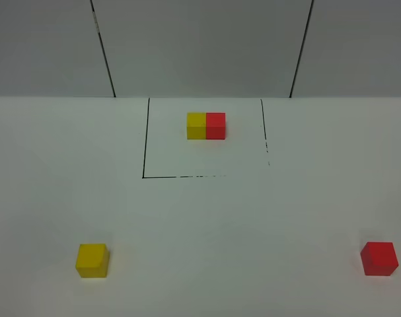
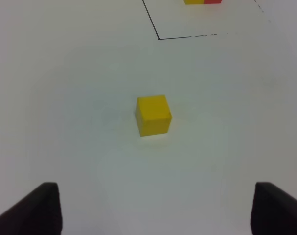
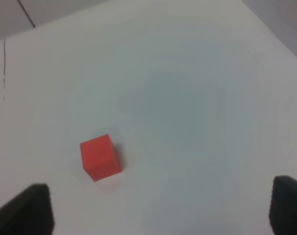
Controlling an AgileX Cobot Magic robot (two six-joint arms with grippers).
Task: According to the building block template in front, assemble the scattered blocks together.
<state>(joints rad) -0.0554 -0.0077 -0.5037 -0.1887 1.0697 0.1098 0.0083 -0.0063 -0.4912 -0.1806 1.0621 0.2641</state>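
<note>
Lying unjoined on the counter (image 1: 207, 218), the yellow block (image 1: 92, 259) sits left, the template (image 1: 206, 125) mid-back, the red block (image 1: 379, 258) far right. The left claw (image 2: 155, 210) and right claw (image 3: 160, 208) hang spread and empty, so every pickup and the joining appear yet to do.

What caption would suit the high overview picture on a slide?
Joined yellow-red template inside a marked square; loose yellow block left, loose red block right, far apart.

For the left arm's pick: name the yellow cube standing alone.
The loose yellow cube, near left, outside the black outline; the template's yellow cube sits inside it, touching a red cube.
</note>
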